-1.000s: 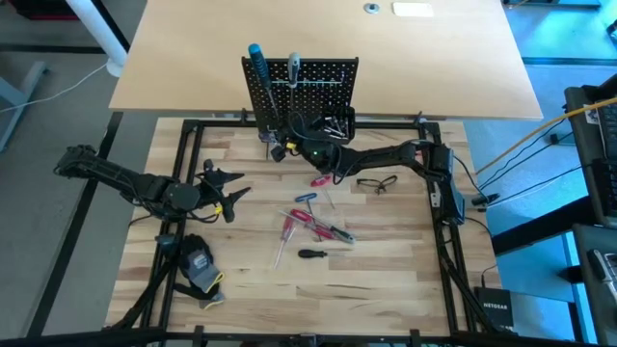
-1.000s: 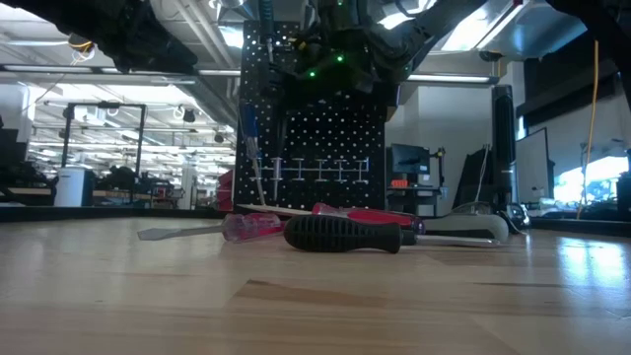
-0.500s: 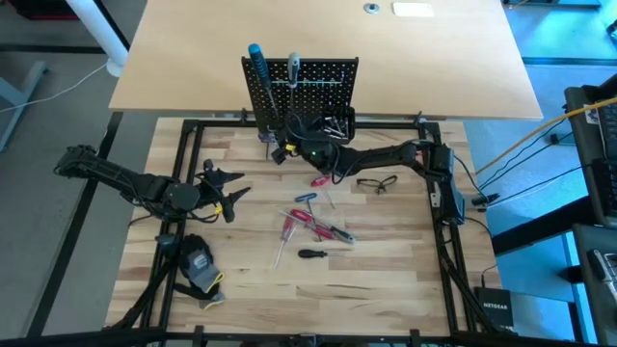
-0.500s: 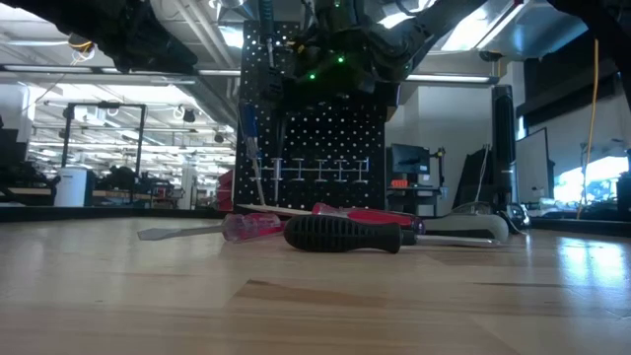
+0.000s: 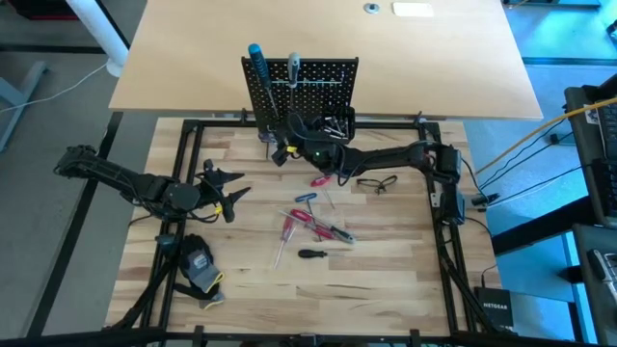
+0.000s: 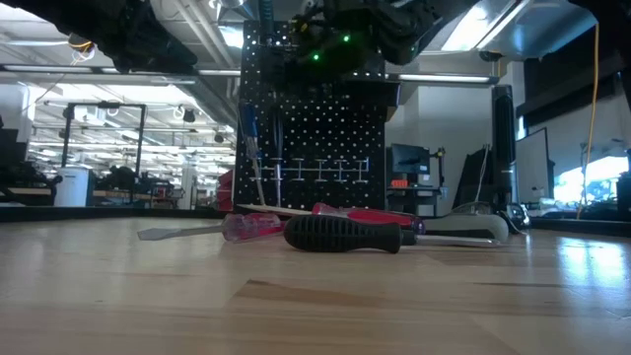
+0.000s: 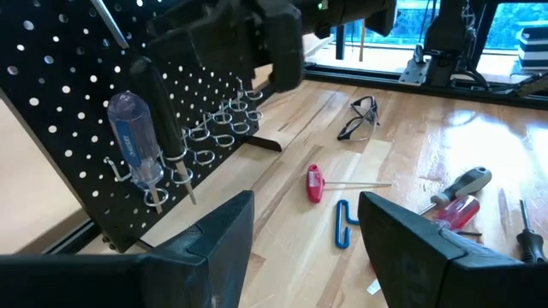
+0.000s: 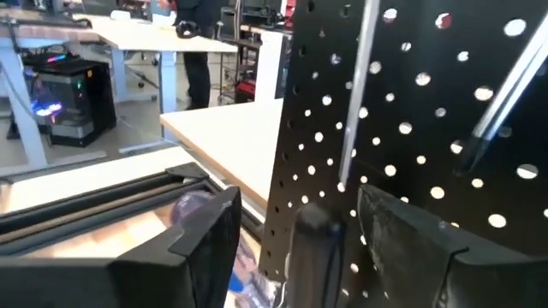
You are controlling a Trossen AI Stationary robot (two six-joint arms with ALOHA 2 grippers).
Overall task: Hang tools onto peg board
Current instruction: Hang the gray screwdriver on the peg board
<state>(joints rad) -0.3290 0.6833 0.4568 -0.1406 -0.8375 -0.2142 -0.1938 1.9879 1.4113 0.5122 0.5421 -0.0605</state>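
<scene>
1. The right gripper (image 5: pixel 292 130) is pressed up to the peg board's (image 5: pixel 318 82) near face at its left side, jaws part open around a black-handled screwdriver (image 8: pixel 315 252) whose silver shaft stands against the perforations.
2. In my judgement, hanging it well means keeping the shaft upright, seating it in a free hook, and letting go only once it is borne.
3. The left gripper (image 7: pixel 304 235) waits open, empty, at the table's left.
4. Loose tools (image 5: pixel 310 224) lie mid-table.
</scene>
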